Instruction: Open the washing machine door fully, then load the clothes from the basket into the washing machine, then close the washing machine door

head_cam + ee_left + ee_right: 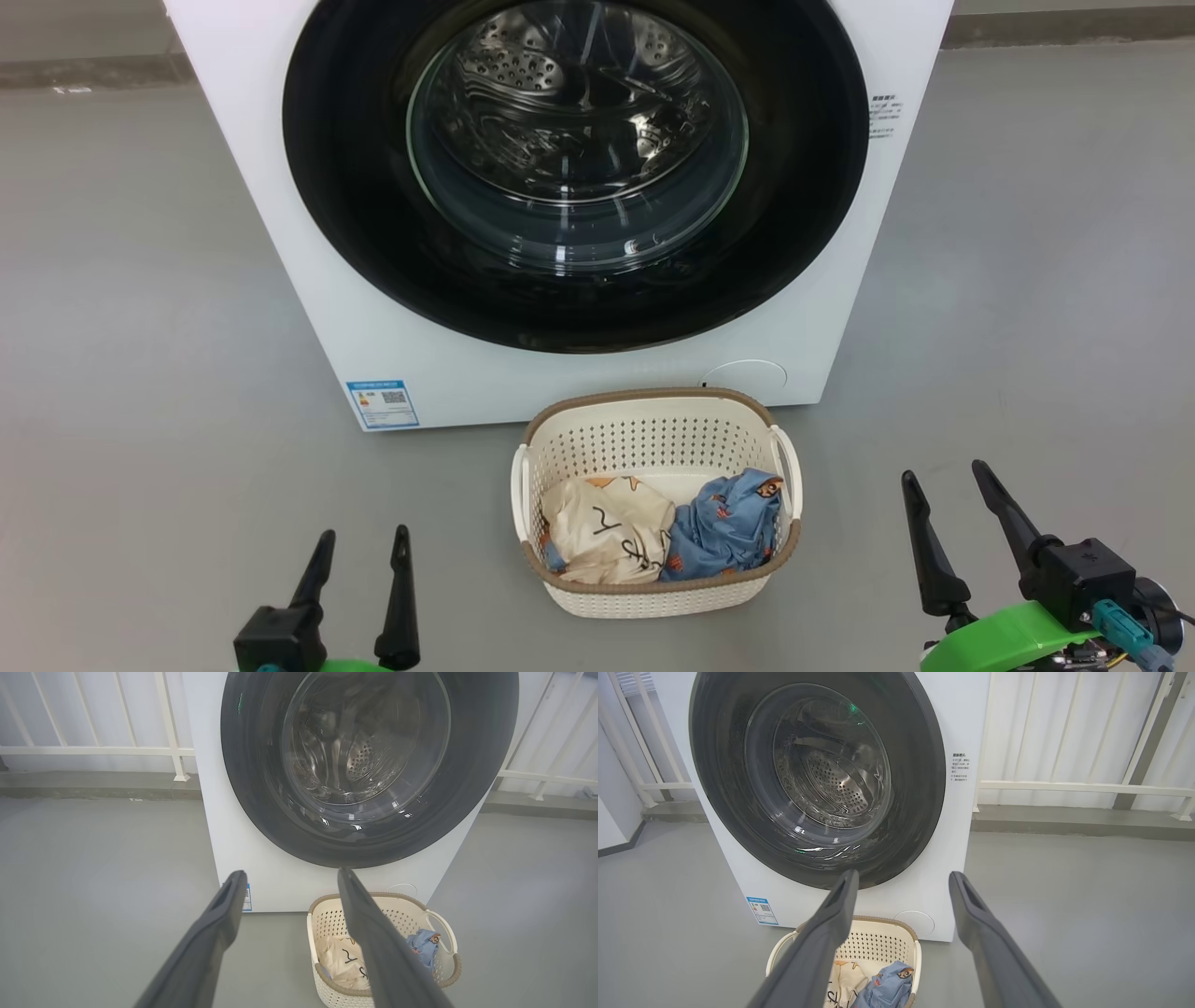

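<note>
The white washing machine (280, 187) stands ahead with its round black-rimmed door (355, 233) shut flat against the front; the steel drum shows through the glass. In front of it on the floor sits the cream basket (653, 597), holding the clothes: a cream printed garment (607, 527) and a blue one (728, 527). My left gripper (364, 541) hovers open at the lower left of the basket. My right gripper (943, 476) is open at its lower right. Both are empty and apart from the basket, which also appears between the fingers in the wrist views, basket (434, 919) and basket (887, 942).
Grey floor (140, 373) spreads on both sides of the machine. A white railing (93, 751) on a low kerb runs behind it, railing (1083, 786). A blue label (383, 403) sits on the machine's lower left front, and a round cover (747, 373) at its lower right.
</note>
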Controlling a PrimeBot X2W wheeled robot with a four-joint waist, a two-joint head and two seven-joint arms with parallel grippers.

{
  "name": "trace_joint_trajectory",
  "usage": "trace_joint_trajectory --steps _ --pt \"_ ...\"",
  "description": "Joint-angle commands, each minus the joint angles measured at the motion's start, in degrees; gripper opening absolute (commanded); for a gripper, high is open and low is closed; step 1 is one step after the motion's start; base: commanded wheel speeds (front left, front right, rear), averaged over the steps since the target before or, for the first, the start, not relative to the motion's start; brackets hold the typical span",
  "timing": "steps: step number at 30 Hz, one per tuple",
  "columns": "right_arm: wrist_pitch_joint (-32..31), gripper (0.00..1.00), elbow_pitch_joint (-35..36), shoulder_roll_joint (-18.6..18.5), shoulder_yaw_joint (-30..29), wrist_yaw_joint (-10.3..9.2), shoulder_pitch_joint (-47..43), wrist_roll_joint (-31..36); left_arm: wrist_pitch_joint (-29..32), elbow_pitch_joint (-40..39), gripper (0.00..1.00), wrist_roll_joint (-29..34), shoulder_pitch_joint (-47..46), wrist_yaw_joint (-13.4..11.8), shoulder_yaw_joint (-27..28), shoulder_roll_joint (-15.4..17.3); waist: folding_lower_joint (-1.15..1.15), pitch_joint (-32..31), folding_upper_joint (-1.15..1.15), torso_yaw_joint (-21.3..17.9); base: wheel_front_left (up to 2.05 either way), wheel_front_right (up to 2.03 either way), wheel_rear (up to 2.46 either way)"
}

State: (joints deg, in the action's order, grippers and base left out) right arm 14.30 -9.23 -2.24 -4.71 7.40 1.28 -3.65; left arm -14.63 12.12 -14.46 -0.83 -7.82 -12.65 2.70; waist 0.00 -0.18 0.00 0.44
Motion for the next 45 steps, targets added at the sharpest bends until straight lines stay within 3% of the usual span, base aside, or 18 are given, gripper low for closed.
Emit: trace_joint_trajectory --steps 1,16,45 --pt "0.7 1.00 1.2 -0.6 1.2 0.09 2.1 -0.4 -0.4 -1.2 1.00 -0.1 -1.2 -0.2 1.6 0.2 0.00 -0.1 0.00 0.0 0.00 0.00 0.00" --pt "0.7 1.00 1.3 -0.6 1.5 0.09 2.1 -0.4 -0.4 -2.7 1.00 -0.1 -0.5 1.6 1.5 0.2 0.00 -0.2 0.00 0.0 0.27 0.26 -0.53" --pt "0.7 1.00 0.7 -0.6 1.7 0.09 2.2 -1.0 -0.4 -1.5 1.00 0.8 -1.2 0.5 1.4 0.2 0.00 0.6 0.00 0.0 1.18 0.85 -2.03"
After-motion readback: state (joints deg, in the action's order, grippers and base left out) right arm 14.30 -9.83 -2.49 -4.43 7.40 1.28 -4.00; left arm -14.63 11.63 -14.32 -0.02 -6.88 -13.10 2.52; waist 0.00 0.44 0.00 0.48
